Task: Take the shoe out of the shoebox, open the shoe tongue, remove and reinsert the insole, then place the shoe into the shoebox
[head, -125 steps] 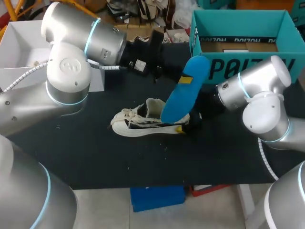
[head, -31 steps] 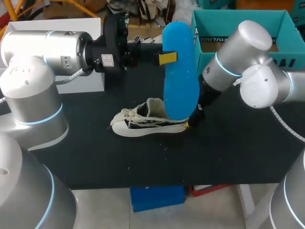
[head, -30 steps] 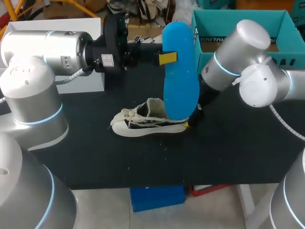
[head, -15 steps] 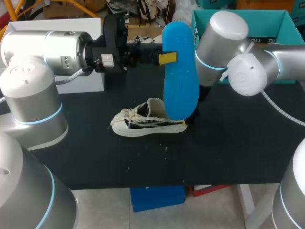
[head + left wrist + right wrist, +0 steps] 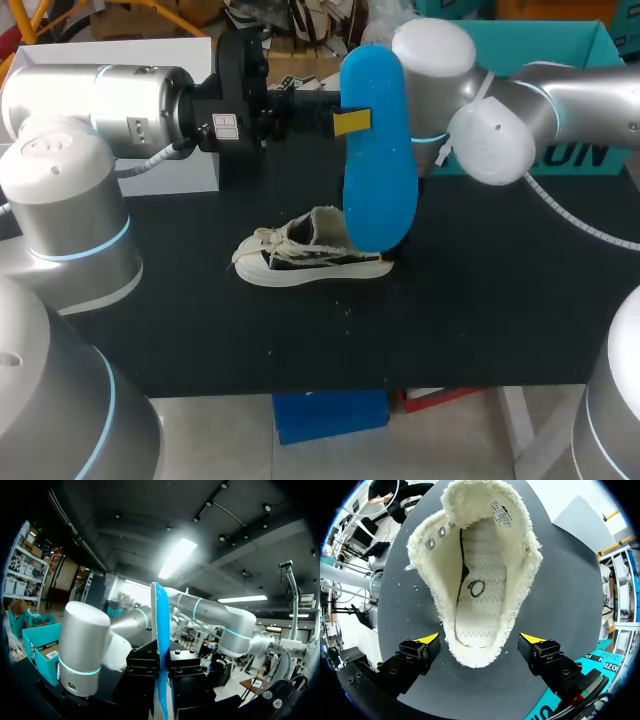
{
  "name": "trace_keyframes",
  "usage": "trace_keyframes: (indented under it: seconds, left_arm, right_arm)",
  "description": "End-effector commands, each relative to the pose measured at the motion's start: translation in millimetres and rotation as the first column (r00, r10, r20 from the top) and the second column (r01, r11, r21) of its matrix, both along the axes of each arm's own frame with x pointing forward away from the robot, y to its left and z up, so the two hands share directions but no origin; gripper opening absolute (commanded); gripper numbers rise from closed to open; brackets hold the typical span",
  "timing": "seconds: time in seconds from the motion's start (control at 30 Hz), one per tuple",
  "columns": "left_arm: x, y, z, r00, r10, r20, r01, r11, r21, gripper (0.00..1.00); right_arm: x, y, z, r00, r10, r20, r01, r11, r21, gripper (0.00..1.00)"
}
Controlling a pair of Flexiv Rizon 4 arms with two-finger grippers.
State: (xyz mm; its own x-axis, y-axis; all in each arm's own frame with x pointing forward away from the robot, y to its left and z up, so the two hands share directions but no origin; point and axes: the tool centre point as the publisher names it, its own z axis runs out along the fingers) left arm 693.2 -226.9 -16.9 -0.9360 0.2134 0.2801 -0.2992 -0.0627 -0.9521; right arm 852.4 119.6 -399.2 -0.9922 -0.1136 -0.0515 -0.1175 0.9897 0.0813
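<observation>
A blue insole (image 5: 378,150) hangs upright over the heel of the white shoe (image 5: 310,255), which lies on the black table. My left gripper (image 5: 345,122) is shut on the insole's upper edge. In the left wrist view the insole (image 5: 160,630) shows edge-on between the dark fingers. My right gripper (image 5: 480,639) is open above the shoe (image 5: 477,580); its yellow fingertips (image 5: 427,639) stand apart on either side of the heel. The shoe's inside is bare, with no insole in it. In the head view the right gripper is hidden behind the insole.
The teal shoebox (image 5: 600,150) stands open at the back right, partly behind my right arm (image 5: 480,90). A white box (image 5: 110,45) sits at the back left behind my left arm. The black table (image 5: 480,300) spreads in front of the shoe.
My right arm has swung its elbow up and to the left, and its gripper has risen a little beside the heel. The left arm has raised the insole, and the shoe has stayed put.
</observation>
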Motion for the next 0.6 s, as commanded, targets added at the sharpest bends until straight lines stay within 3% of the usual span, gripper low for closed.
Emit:
trace_keyframes:
  seconds: [0.03,0.47,0.6]
  left_arm:
    - [-0.4,-2.0,-0.5,1.0,0.005,0.001,-0.005,1.0,0.0,0.0]
    - [-0.4,-2.0,-0.5,1.0,0.005,0.001,-0.005,1.0,0.0,0.0]
    - [-0.4,-2.0,-0.5,1.0,0.005,0.001,-0.005,1.0,0.0,0.0]
  right_arm:
    - [2.4,5.1,-1.1,1.0,-0.004,-0.001,0.004,0.999,-0.048,1.0]
    - [3.3,4.8,-3.1,1.0,-0.004,-0.01,0.003,0.999,-0.038,1.0]
    - [3.2,2.4,-3.1,1.0,-0.009,-0.023,0.009,1.0,0.018,1.0]
